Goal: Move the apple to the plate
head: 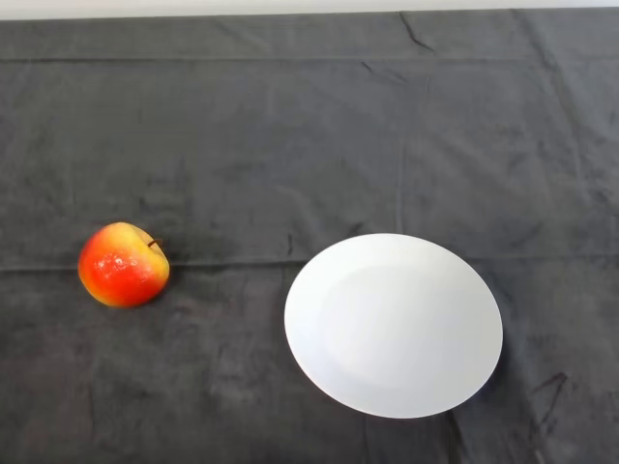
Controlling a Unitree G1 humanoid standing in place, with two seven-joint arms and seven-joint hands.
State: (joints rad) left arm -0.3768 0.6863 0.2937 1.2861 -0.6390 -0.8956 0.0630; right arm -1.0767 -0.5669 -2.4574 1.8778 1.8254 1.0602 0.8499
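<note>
A red and yellow apple [123,264] lies on the dark cloth at the left of the head view, its stem pointing up and to the right. A white round plate [393,324] sits on the cloth to the right of it, near the front, with nothing on it. A stretch of bare cloth separates the apple from the plate.
The dark cloth [309,145] covers the whole table, with creases running across it. The table's far edge shows along the top of the view.
</note>
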